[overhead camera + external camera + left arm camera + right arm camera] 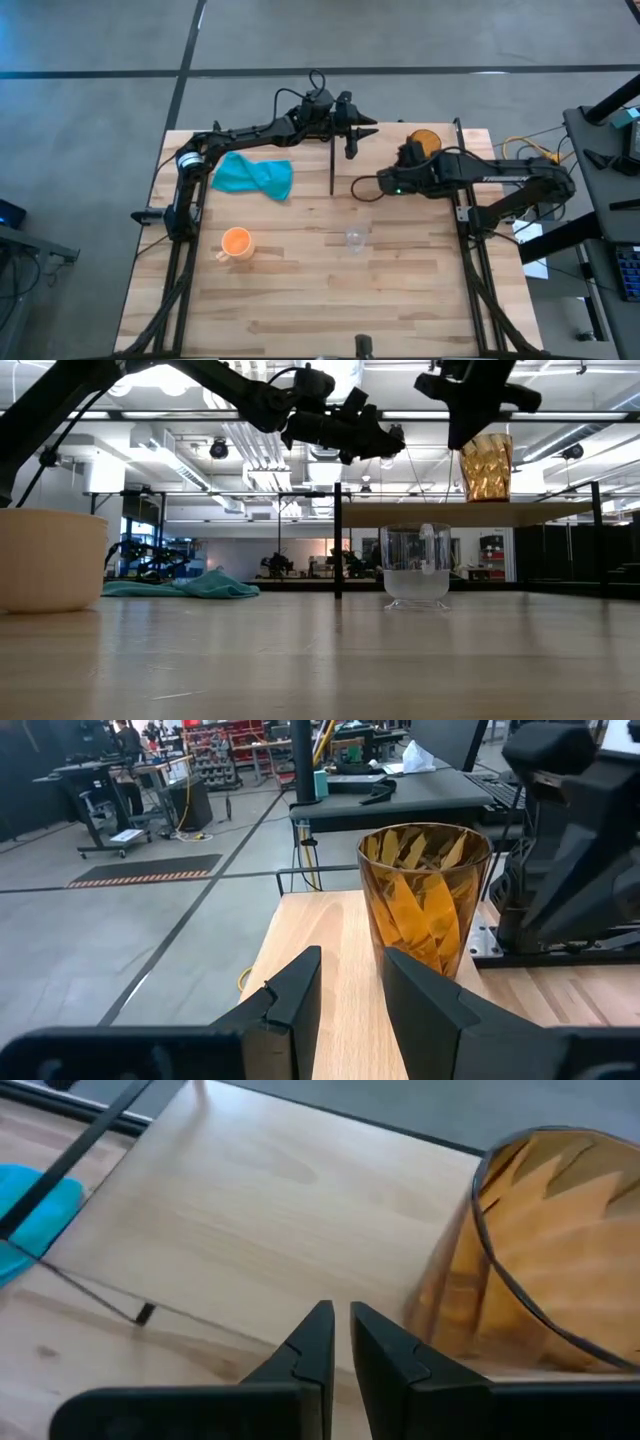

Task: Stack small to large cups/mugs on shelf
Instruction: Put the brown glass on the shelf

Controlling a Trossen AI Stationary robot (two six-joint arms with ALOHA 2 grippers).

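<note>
Upper right of the high view, the brown cup [424, 139] stands on the shelf [390, 160]. Just beside it, the right gripper [341, 1342] is nearly closed and empty; the left gripper [350, 982] is slightly parted and empty. A careless swing could topple the cup.

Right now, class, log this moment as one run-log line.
amber cup: on shelf | orange mug, glass cup: on table | left hand: open | right hand: nearly closed, empty

Likely robotics lab, workbenches [420, 795], ceiling ducts [250, 445]
</note>
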